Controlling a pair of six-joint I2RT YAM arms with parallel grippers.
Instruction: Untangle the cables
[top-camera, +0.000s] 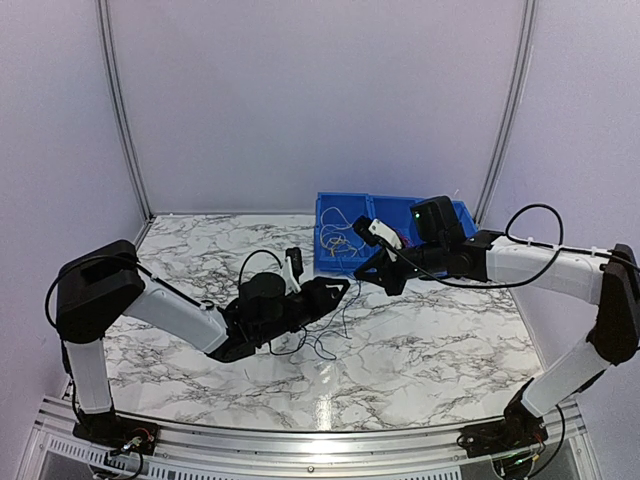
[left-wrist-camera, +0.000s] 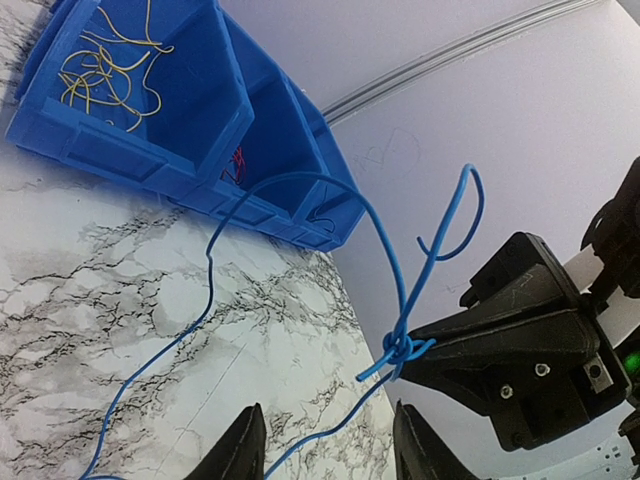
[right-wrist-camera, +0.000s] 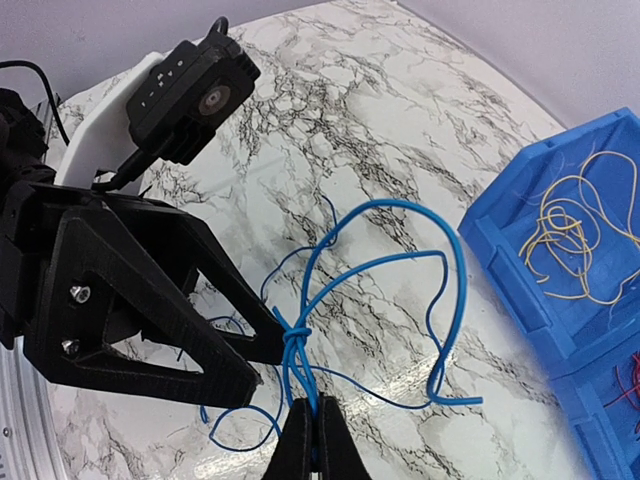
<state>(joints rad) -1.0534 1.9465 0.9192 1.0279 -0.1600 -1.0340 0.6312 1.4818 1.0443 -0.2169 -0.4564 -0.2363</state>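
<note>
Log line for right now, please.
left pincer: open, straddling blue cable | right pincer: shut on blue cable near knot

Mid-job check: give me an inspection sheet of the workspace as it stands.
Surface: marble table, blue wire trailing across it.
Job's things: blue wire looped, its knot lifted between the arms; yellow wires in one bin, red wires in the next.
Clutter: nothing seen.
Grippers: right gripper shut on the blue wire beside the knot; left gripper open, fingers either side of the wire.
Cables: black cords loop off both arms.
Surroundings: three blue bins at the far edge; plain walls.
</note>
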